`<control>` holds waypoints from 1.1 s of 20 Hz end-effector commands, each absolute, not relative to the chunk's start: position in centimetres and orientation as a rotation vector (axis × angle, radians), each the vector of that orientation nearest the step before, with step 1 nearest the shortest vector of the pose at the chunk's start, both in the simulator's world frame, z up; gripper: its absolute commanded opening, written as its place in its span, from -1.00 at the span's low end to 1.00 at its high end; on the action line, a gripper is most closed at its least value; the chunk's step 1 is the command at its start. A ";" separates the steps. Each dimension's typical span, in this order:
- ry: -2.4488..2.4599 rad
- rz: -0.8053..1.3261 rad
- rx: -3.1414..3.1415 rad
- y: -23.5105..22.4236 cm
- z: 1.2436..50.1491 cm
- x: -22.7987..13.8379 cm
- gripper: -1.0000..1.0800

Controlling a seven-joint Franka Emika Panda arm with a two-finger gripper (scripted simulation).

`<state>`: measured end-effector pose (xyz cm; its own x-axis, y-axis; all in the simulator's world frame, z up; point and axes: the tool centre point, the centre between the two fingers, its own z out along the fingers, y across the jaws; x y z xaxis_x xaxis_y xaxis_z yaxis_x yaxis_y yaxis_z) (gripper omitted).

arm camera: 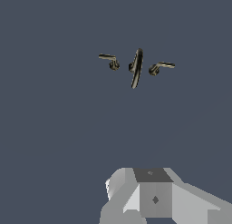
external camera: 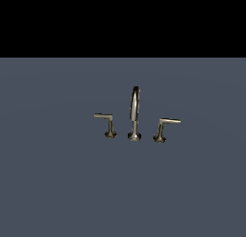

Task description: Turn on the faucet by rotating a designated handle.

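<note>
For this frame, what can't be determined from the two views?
- Gripper: the wrist view's edge cuts off its fingertips, so open or shut is unknown; the exterior view shows no arm.
- Handle: too small in both views to read any turn angle.
- Spout outlet: too small and dark to tell whether water runs.
- Exterior view's top band: plain black, nothing visible.

A bare simulator scene, not a real room: a flat, featureless slate-blue floor [external camera: 57, 183] under a black void, with only a small brass-grey faucet [external camera: 134, 113] standing on it, seemingly without any sink.
</note>
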<state>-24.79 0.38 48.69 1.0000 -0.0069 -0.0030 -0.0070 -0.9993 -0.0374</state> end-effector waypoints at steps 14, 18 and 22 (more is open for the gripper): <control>0.197 0.004 -3.099 0.9 45.9 -22.5 -1.00; 0.330 0.004 -3.089 1.2 43.9 -20.7 -1.00; 0.496 0.004 -3.068 1.2 41.4 -18.5 -1.00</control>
<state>-19.37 1.21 42.41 0.9614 -0.2752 -0.0073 -0.2753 -0.9608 -0.0334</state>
